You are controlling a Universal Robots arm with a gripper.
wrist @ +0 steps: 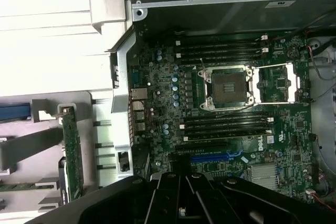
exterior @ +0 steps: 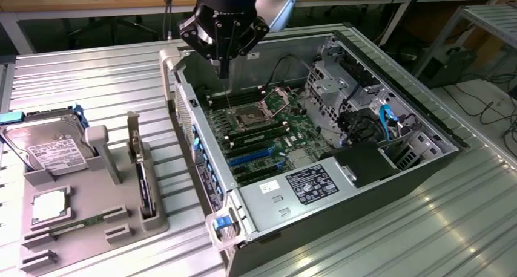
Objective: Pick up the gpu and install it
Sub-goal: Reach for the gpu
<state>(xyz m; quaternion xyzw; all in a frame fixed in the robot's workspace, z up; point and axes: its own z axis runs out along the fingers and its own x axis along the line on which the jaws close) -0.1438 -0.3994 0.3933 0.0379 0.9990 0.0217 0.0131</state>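
While the gpu [exterior: 145, 186] sits racked, the closed pincer [exterior: 224, 71] hovers.

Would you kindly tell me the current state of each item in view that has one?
computer case, lying on its side, side panel off.
gripper, shut, empty, hanging above the case.
graphics card, standing on edge in the grey holder, not picked up.
processor socket, cover flipped open, empty.
hard drive, seated in the holder.

The gpu [exterior: 145, 183] stands in a holder [exterior: 69, 244] on the bench [exterior: 97, 77], at the exterior view's left of the computer case [exterior: 339, 241].
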